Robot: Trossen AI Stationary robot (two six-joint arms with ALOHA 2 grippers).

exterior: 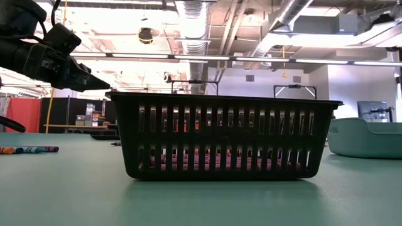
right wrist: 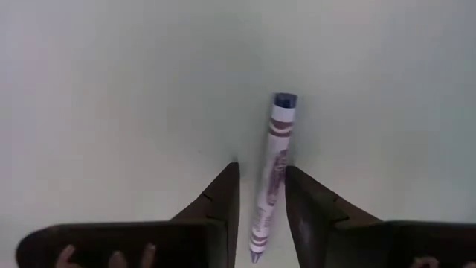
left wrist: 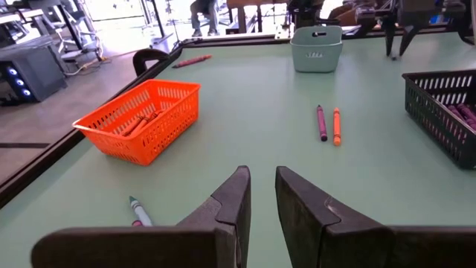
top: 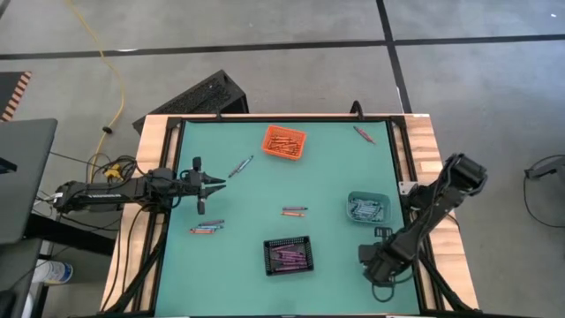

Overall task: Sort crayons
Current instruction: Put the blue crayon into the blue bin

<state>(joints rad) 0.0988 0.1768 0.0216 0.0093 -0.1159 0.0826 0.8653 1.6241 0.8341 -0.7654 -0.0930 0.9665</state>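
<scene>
A blue crayon (right wrist: 272, 175) lies on the green table (top: 335, 177) near its front right. My right gripper (right wrist: 262, 167) points down over it, open, one finger on each side. My left gripper (left wrist: 262, 186) hovers level at the table's left side (top: 210, 183), slightly open with nothing between its fingers. Loose crayons lie on the table: two (top: 240, 166) just beyond the left gripper, a pair (top: 294, 211) in the middle, a bunch (top: 206, 228) at the near left, and one (top: 364, 134) at the far right. My right gripper straddles the blue crayon from above. One finger (right wrist: 305, 197) stands close beside the paper wrap (right wrist: 280, 179), with a gap on the other side. Whether that finger touches the crayon, I cannot tell. The crayon lies flat on the table, running through the gap.
An orange bin (top: 284, 142) with orange crayons stands at the far middle. A teal bin (top: 368, 208) with bluish crayons is at the right. A black bin (top: 288, 256) with purple crayons sits near the front edge. Wooden rails (top: 424, 150) border the table.
</scene>
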